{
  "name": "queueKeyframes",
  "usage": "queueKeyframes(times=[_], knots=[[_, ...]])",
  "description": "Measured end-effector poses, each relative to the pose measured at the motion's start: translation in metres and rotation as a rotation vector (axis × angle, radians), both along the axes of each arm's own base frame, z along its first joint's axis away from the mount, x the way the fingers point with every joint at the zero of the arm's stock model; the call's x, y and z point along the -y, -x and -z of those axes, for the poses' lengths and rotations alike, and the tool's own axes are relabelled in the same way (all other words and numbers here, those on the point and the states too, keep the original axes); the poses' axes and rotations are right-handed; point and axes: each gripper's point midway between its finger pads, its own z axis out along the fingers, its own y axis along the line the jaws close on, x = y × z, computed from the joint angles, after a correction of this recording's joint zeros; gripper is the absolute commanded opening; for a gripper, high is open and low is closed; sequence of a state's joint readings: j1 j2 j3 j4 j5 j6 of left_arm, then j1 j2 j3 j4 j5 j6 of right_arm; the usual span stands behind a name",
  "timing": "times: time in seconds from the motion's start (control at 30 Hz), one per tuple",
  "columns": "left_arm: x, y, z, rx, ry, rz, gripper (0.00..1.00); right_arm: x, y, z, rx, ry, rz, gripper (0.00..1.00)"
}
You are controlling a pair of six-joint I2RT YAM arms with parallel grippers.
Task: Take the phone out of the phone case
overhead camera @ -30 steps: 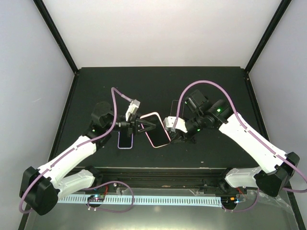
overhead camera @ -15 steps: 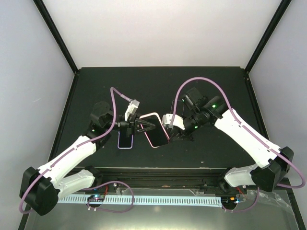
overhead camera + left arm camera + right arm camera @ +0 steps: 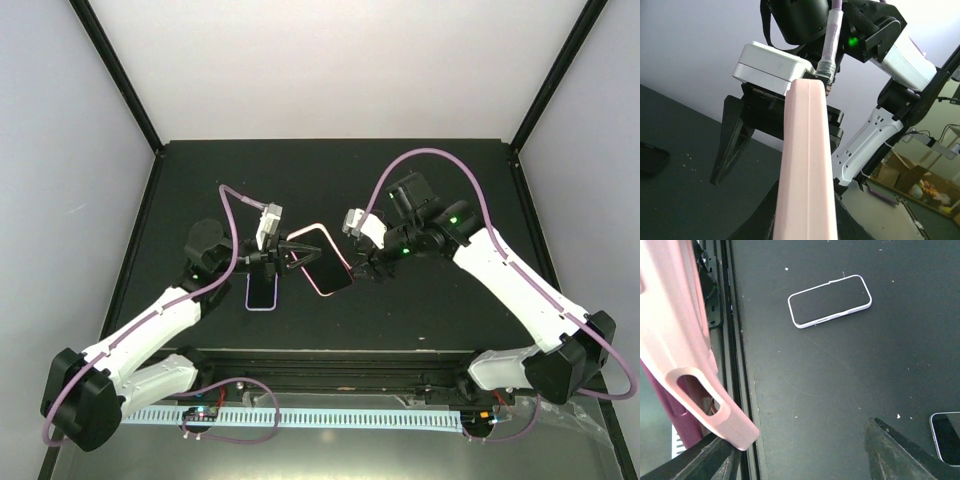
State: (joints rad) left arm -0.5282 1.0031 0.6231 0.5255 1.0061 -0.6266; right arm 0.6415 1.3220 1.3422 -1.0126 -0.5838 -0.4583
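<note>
The salmon-pink phone case (image 3: 322,260) hangs tilted above the table's middle, and the phone shows as the dark face (image 3: 324,264) inside its rim. My left gripper (image 3: 298,256) is shut on the case's left end. In the left wrist view the case's pink edge (image 3: 805,165) runs up from between the left gripper (image 3: 805,222). My right gripper (image 3: 358,268) stands open just right of the case. In the right wrist view the case's corner with its cutout (image 3: 695,390) lies beside the left finger (image 3: 705,460), and the right gripper (image 3: 800,455) has nothing between its fingers.
A dark phone in a pale rim (image 3: 261,290) lies flat on the black table (image 3: 440,190) below my left gripper; the right wrist view shows this phone (image 3: 830,301) too. Another pale-rimmed phone (image 3: 946,435) lies at that view's lower right. The table's near rail (image 3: 727,315) runs along the left.
My right gripper has opened, let go of the case's right end and drawn back and up. The left gripper, still holding the case, has shifted slightly toward the back.
</note>
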Motion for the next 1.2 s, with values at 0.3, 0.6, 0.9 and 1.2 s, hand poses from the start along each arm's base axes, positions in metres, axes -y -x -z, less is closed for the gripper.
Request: queueKeyframes(times=[0.3, 0.6, 0.9, 1.2], knots=[[-0.003, -0.007, -0.002, -0.01, 0.022, -0.056, 0.02, -0.01, -0.006, -0.007, -0.078, -0.053, -0.006, 0.74], [-0.001, -0.01, 0.0, -0.032, 0.064, -0.05, 0.02, -0.017, -0.004, -0.01, -0.136, -0.106, -0.053, 0.78], [-0.002, -0.013, -0.003, -0.01, 0.091, -0.067, 0.02, -0.032, -0.007, -0.017, -0.282, -0.19, -0.017, 0.69], [-0.006, -0.032, -0.01, -0.03, 0.123, -0.176, 0.01, -0.043, -0.013, -0.034, -0.347, -0.272, 0.022, 0.32]])
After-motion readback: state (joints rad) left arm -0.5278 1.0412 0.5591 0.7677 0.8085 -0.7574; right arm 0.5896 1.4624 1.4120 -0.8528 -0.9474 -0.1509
